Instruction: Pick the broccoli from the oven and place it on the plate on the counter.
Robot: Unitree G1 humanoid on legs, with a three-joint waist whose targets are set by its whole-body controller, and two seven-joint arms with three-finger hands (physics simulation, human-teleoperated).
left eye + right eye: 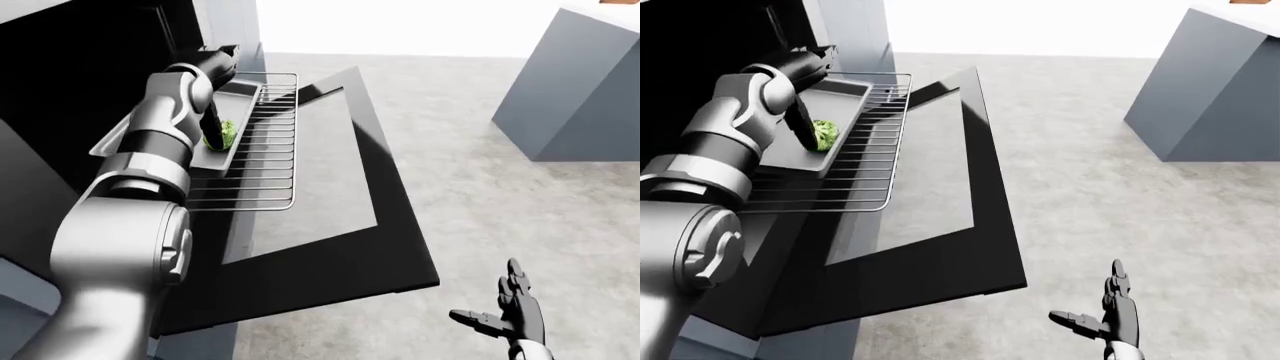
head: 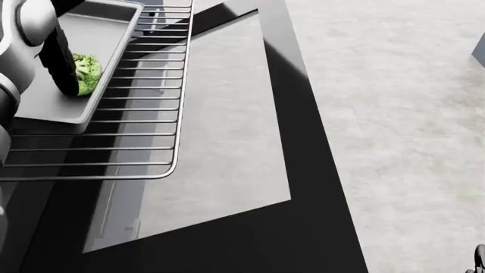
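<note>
The green broccoli (image 2: 88, 73) lies on a grey baking tray (image 2: 98, 34) that rests on a pulled-out wire rack (image 2: 152, 125) of the oven, at the upper left of the head view. My left hand (image 2: 68, 82) reaches down onto the tray. Its black fingers (image 2: 59, 57) stand against the broccoli's left side, and the forearm hides the rest of the hand. My right hand (image 1: 512, 309) is open and empty, low at the right of the left-eye view. No plate shows in any view.
The open oven door (image 2: 318, 170) with its glass pane lies flat under and to the right of the rack. A grey cabinet block (image 1: 580, 90) stands on the floor at the upper right. The dark oven cavity (image 1: 80, 67) fills the upper left.
</note>
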